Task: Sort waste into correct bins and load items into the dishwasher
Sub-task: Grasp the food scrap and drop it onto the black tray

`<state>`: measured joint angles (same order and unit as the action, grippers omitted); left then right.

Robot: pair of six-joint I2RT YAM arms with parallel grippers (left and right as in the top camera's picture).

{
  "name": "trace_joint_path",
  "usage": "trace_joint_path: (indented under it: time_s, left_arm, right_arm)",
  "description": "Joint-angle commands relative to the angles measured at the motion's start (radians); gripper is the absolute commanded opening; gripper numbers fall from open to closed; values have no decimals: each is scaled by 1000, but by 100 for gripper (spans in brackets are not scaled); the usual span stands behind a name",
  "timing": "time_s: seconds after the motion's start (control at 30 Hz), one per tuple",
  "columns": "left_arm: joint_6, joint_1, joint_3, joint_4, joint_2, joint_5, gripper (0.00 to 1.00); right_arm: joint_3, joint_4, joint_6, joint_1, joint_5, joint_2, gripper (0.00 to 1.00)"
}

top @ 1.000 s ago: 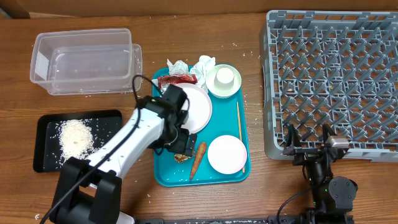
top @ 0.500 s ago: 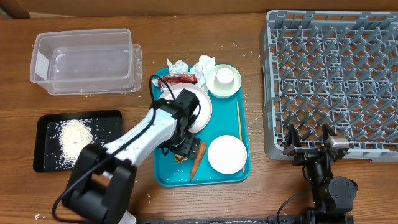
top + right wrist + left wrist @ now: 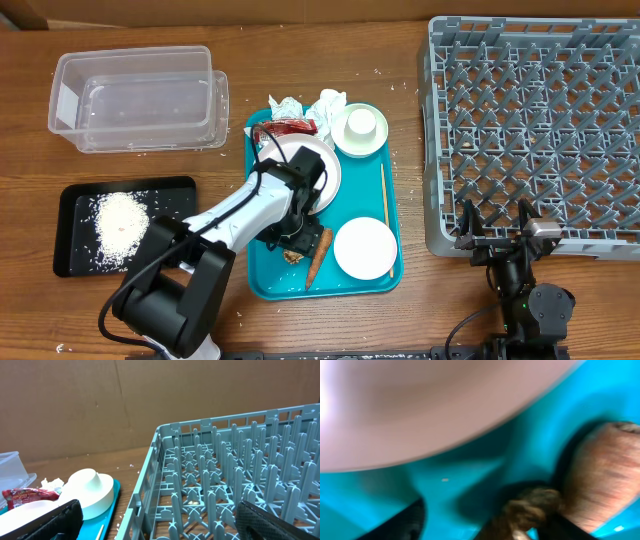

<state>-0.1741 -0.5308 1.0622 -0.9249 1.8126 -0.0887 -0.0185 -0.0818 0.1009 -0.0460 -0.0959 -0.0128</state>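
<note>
L gripper is down on the teal tray w/ jaws apart & nothing held. One dark finger shows low at picture-left, and the other is only a dark edge low right. The brown lump sits btw them, closer to the right-side finger, w/ bare teal btw it & the other one. The view is blurred, so contact can't be told, but nothing looks pinched yet. Just past the lump, touching or nearly so, is the fat end of the carrot, and the rim of the large plate hangs above both. From overhead the lump lies right at the fingertips, in the tray's near-left part. The carrot is just beside it on the right, long axis running near-to-far w/ the far end tilted slightly right. My judgement is that the next move turns on this: closing should take the lump alone, and the carrot is close enough that a finger could catch or nudge it. L arm is plainly the nearer one. R gripper sits well apart by the near edge of the dish rack, fingers spread wide & empty. Farther out on the tray are a bowl, a chopstick, a cup, a red wrapper & napkins. Left of the tray is the black tray w/ rice, prob. the lump's bin, and beyond that the clear tub.
</note>
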Motion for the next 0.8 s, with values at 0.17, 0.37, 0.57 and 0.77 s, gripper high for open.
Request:
trace_joint_path:
  time_s: [0.17, 0.37, 0.57, 0.77]
  left_arm:
    - [-9, -5, -11, 3, 52, -16, 31]
    - [-10, -5, 19, -55, 52, -18, 16]
    - [-10, 23, 140, -190, 51, -24, 10]
    - [-10, 93, 254, -333, 51, -6, 6]
  right_arm:
    - [10, 5, 3, -4, 10, 10, 100]
    - [10, 5, 3, -4, 10, 10, 100]
    - [10, 5, 3, -4, 10, 10, 100]
    - [10, 5, 3, -4, 9, 10, 100]
